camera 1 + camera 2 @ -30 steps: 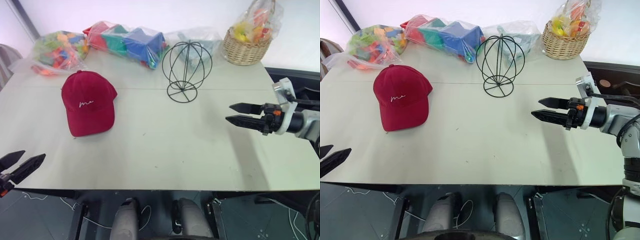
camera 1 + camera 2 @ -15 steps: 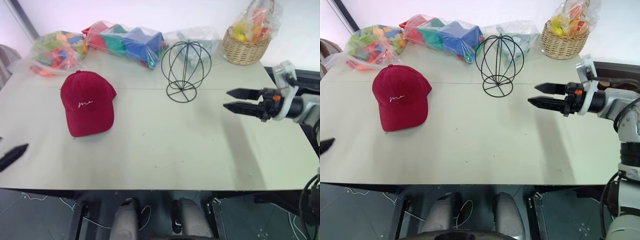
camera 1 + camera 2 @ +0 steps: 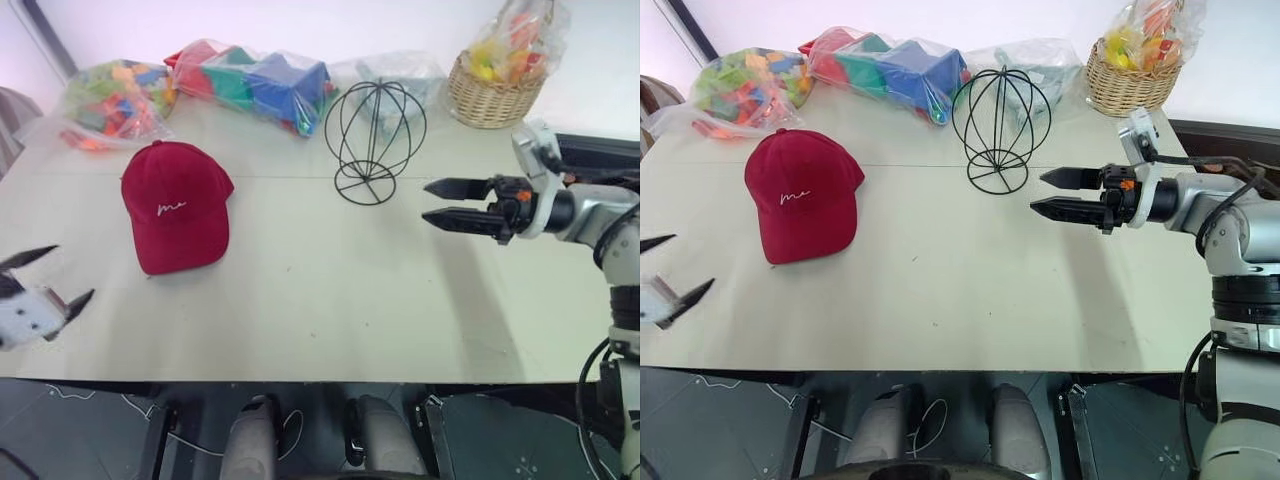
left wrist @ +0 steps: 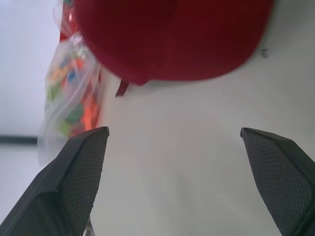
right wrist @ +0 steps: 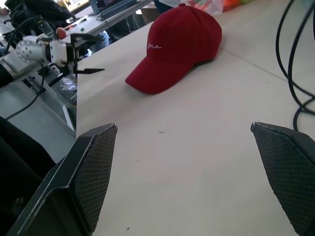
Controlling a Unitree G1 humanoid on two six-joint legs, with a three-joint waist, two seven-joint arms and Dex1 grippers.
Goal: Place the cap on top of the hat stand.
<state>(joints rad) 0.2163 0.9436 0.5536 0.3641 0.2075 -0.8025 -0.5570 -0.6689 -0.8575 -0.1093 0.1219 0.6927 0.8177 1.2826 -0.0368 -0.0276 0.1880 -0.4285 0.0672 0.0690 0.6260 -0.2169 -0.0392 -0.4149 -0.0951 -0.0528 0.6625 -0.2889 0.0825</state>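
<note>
The cap lies on the surface ahead of the released left jaws, while the released right jaws hover beside the hat stand, seemingly apart.

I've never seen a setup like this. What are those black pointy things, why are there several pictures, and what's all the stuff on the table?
The black points are the robot's two grippers, its hands. The two wide pictures come from cameras in its head, looking down over the table. The other two come from a camera on each wrist, looking out between that hand's fingers.

The left gripper hangs at the table's near left edge, and the right gripper reaches in from the right. Both have their jaws open and hold nothing.

On the table lie a dark red cap and, standing apart from it, a black wire hat stand. Along the far edge are bags of colourful toys and a wicker basket.
</note>
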